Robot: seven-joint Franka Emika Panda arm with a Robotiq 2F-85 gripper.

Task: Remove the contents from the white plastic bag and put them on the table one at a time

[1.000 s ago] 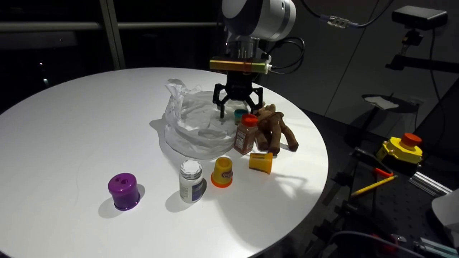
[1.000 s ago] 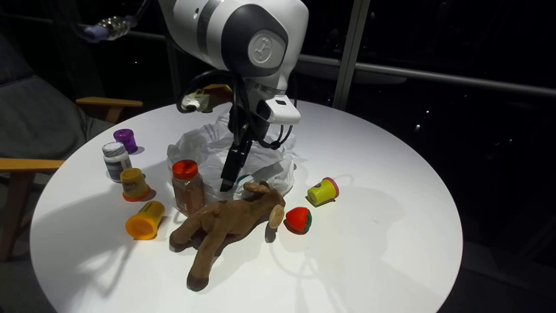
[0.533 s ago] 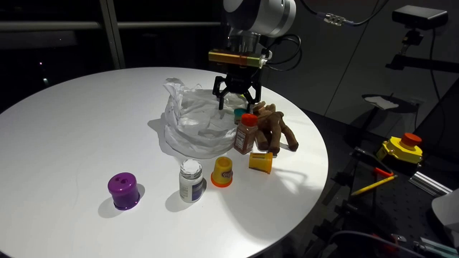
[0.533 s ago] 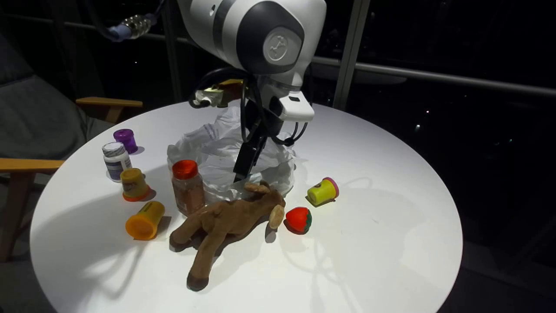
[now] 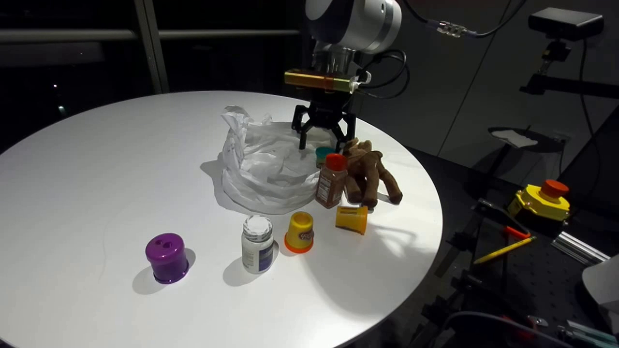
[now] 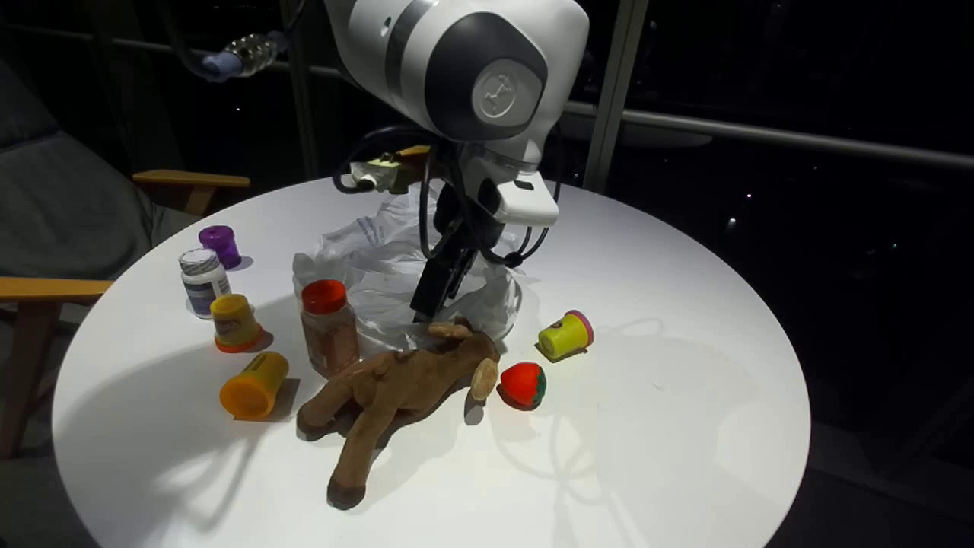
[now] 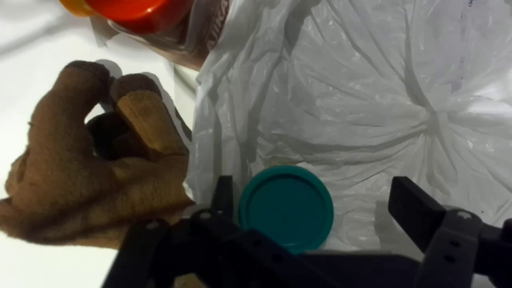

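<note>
The jaws stand wide apart, holding nothing, above the teal-lidded tub (image 7: 286, 209) inside the white plastic bag (image 7: 340, 100) on the desk (image 5: 106, 179), and the step seems to be picking it out, which next calls for centring over the tub, lowering and closing.

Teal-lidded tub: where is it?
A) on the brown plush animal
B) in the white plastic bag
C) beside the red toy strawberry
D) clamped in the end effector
B: in the wrist view the teal-lidded tub shows inside the rim of the white plastic bag, whose wall separates it from the brown plush animal; the end effector stands open.
</note>
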